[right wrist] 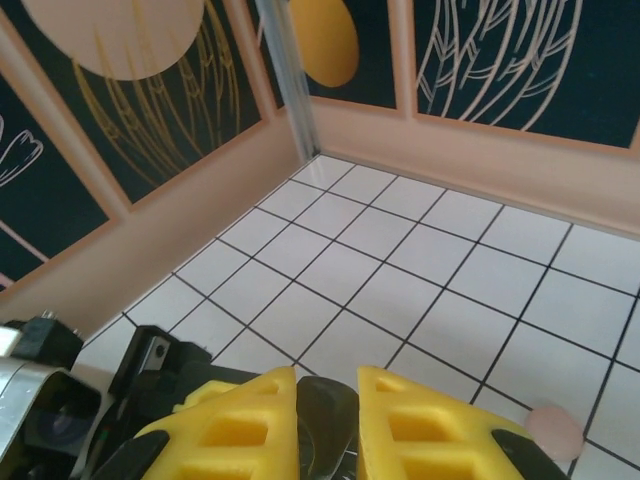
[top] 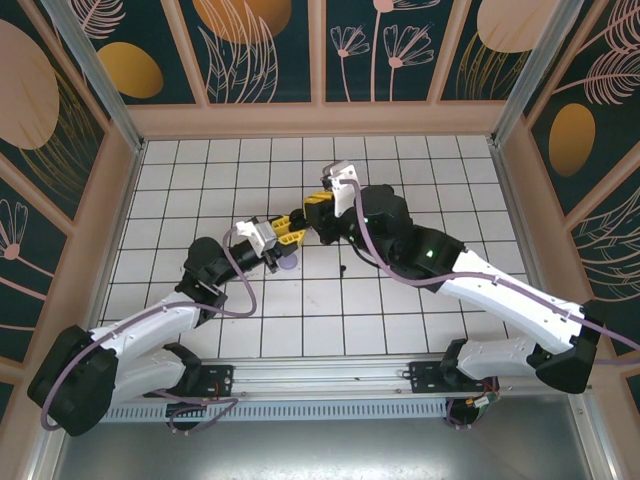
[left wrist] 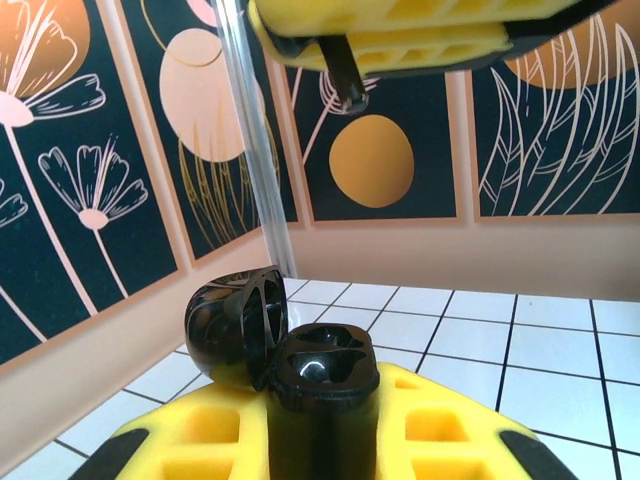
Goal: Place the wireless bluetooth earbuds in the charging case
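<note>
Left end effector (left wrist: 320,445) clamping black case (left wrist: 320,372), right end effector (right wrist: 328,400) pinching earbud (left wrist: 345,68) above

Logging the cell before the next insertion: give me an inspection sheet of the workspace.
Surface: white tiled table, dark grid lines.
Job's things: open black plastic charging case, upright; black stemmed plastic earbud above it; light purple plastic piece lying on tiles.
Clutter: small dark speck, too small to identify.
Tools: left tool shut on the case; right tool shut on the earbud.
Cables: lilac cable looped along each arm.
Surroundings: dark floral wall panels, metal corner posts.
</note>
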Available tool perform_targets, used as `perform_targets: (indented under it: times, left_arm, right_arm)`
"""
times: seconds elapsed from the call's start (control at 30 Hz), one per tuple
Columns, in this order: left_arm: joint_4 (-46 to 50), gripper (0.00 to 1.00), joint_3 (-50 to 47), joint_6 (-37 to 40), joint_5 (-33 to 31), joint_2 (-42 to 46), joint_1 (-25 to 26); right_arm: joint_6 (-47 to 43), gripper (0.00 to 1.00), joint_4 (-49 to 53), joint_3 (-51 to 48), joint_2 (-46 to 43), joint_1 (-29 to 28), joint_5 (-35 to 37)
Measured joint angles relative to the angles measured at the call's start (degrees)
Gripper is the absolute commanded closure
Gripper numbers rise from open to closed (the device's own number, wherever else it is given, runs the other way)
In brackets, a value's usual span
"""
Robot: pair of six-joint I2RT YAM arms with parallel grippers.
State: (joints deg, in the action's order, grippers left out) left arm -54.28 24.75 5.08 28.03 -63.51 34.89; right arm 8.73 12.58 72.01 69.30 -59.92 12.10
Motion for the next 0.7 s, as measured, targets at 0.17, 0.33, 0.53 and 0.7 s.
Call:
perform_targets:
  times: [0.17,0.33,0.53,0.7]
  left_arm:
    - [-0.42,1.00,1.92,1.03,0.02,-0.59,0.50]
    - [-0.96,1.00,2.25,1.40,0.02,-0.59,0.63]
    - [-1.07,1.00,2.25,1.40,0.02,-0.59,0.70]
    - [-1.07,1.00,2.25,1.36,0.02,-0.57,0.70]
  right_arm:
    - [-1.03,0.82,-1.77,-1.86,0.00,-0.74,-0.17]
    - [-1.01,0.82,-3.21,-2.71,0.00,-0.72,-0.13]
    - [-0.98,0.83,-3.56,-2.78,0.00,-0.72,-0.15]
    - [-0.96,0.83,-3.78,-2.82,0.02,-0.74,-0.20]
